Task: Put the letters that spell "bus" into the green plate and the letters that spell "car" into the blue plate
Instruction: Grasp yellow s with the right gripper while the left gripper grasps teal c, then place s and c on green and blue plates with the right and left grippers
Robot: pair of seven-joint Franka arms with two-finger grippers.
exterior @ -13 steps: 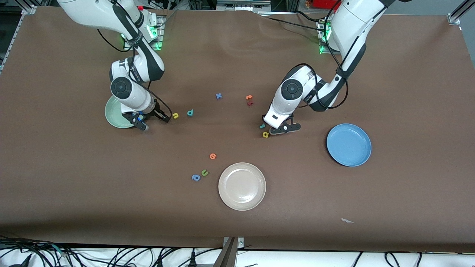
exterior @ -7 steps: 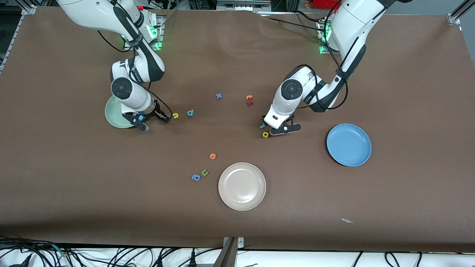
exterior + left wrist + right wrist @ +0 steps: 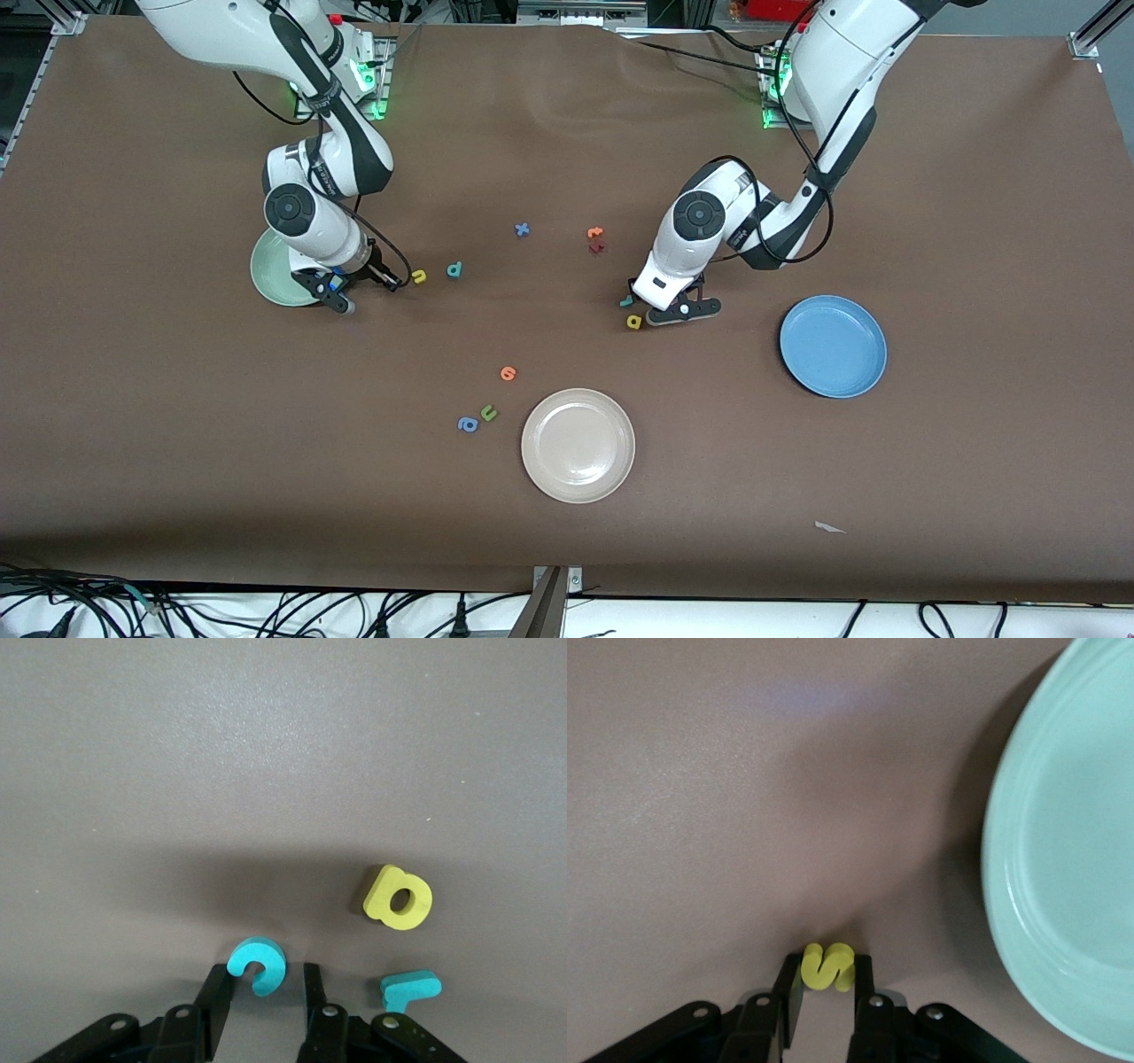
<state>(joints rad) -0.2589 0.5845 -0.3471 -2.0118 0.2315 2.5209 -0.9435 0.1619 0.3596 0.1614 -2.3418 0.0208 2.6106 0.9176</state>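
My right gripper is down at the table beside the green plate, shut on the yellow s. The yellow u and teal b lie close by, toward the table's middle. My left gripper stands low and open around the teal c, which touches one finger with a gap at the other. The yellow a and teal r lie beside it. The blue plate sits toward the left arm's end.
A cream plate sits nearer the camera. Near it lie an orange letter, an olive u and a blue a. A blue x, an orange letter and a dark red one lie mid-table.
My right gripper's fingers have closed onto the yellow s. The left hand has shifted very slightly toward the blue plate; the letters have stayed in place.
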